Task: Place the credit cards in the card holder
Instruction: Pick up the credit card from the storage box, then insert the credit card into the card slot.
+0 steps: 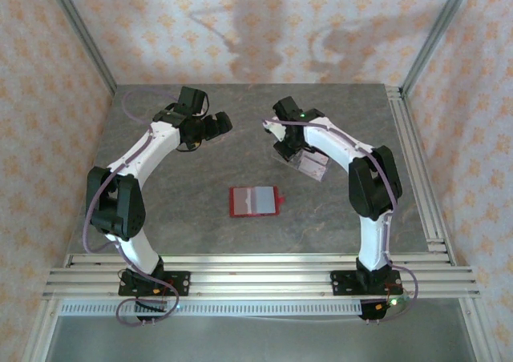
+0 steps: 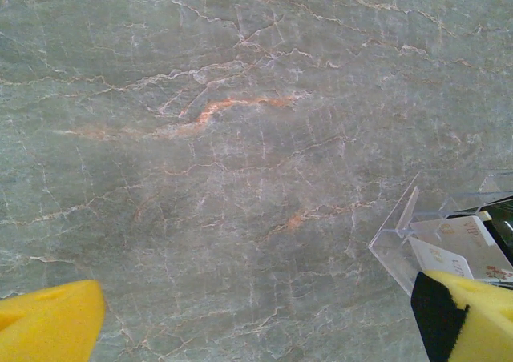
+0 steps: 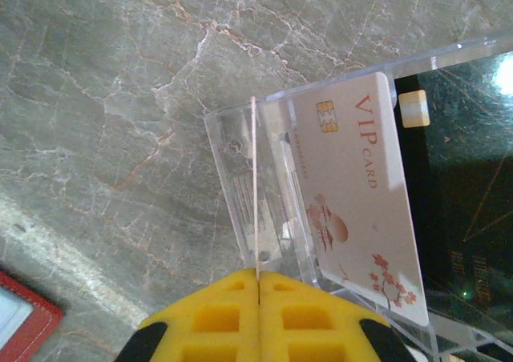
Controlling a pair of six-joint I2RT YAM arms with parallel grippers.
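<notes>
One thin pale card (image 3: pixel 255 186), edge-on, sits clamped in the right tool (image 3: pixel 258 286) beyond the flat red folding wallet (image 1: pixel 254 202); left tool (image 2: pixel 256 330) gapes farther off

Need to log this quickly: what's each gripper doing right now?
Left gripper: open, empty.
Right gripper: shut on an edge-on credit card.

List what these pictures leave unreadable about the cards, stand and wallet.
- Right wrist view: thin sheet at the shut right hand is edge-on; card or stand wall, cannot tell.
- Top view: clear stand partly behind the right arm; card count too small.
- Top view: red wallet pockets too small to read; right wrist view cuts it at the corner.
</notes>
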